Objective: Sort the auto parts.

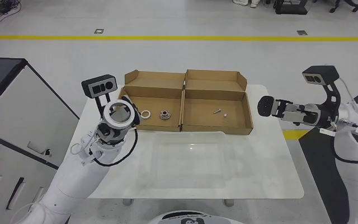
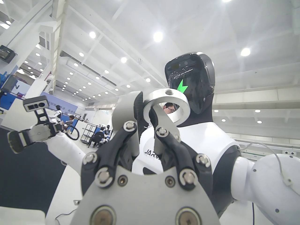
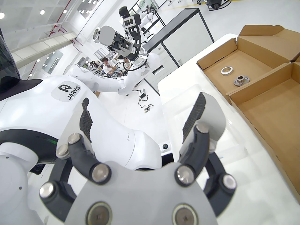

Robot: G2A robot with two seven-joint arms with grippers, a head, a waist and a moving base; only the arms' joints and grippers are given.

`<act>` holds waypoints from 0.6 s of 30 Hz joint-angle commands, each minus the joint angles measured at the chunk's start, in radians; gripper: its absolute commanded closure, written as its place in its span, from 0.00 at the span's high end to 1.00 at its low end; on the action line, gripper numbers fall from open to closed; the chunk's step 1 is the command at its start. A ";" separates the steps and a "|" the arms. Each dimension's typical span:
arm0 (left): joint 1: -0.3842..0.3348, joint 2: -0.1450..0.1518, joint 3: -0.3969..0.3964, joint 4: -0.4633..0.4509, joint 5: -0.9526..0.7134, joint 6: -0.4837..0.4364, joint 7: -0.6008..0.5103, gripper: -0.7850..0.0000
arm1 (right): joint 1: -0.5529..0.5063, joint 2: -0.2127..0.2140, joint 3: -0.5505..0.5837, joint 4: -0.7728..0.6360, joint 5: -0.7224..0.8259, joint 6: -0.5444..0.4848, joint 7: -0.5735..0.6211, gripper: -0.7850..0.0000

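Held part: a metal ring (image 2: 169, 94) is clamped in the left gripper (image 2: 145, 108). One finger passes through the bore and the other presses on the outside of the wall. The gripper points upward and the ring sits at its tip, raised off the table. From above the ring reads as a near-full circle, so its bore axis runs roughly vertical and its open face is turned up. A small threaded hole in the rim faces away from the palm.

Just beyond this gripper lies the left cardboard box (image 1: 156, 99), which holds a smaller ring (image 1: 146, 113) and a flanged hub (image 1: 164, 115), lying near each other but apart. The right cardboard box (image 1: 215, 101) adjoins it on the far side from the gripper and holds a bolt (image 1: 217, 111).

The right gripper (image 1: 265, 106) hangs off that box's outer end with its fingers spread wide and nothing between them.

Surface: a white table (image 1: 263, 168).

Room: a pale floor with a yellow line (image 1: 224, 37) beyond the boxes, and a cabinet (image 1: 28, 112) outboard of the left arm.
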 commanded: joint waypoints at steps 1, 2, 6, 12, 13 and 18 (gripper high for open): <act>0.000 -0.002 -0.006 0.000 0.039 0.002 -0.010 0.00 | 0.000 0.000 0.000 0.000 0.000 0.000 0.000 1.00; 0.000 -0.003 -0.010 0.000 0.053 0.004 -0.012 0.00 | 0.000 0.000 0.000 0.000 0.000 0.000 0.000 1.00; 0.005 -0.009 -0.016 -0.006 0.080 0.009 -0.006 0.00 | 0.000 0.000 0.000 0.000 0.000 0.000 0.000 1.00; 0.015 -0.022 0.012 -0.040 -0.036 0.010 -0.002 0.00 | 0.000 0.000 0.000 0.000 0.000 0.000 0.000 1.00; 0.015 -0.024 0.016 -0.043 -0.062 0.012 -0.011 0.00 | 0.000 0.000 0.000 0.000 0.000 0.000 0.000 1.00; 0.018 -0.035 0.022 -0.050 -0.191 0.016 -0.049 0.00 | 0.000 0.000 0.000 0.000 0.000 0.000 0.000 1.00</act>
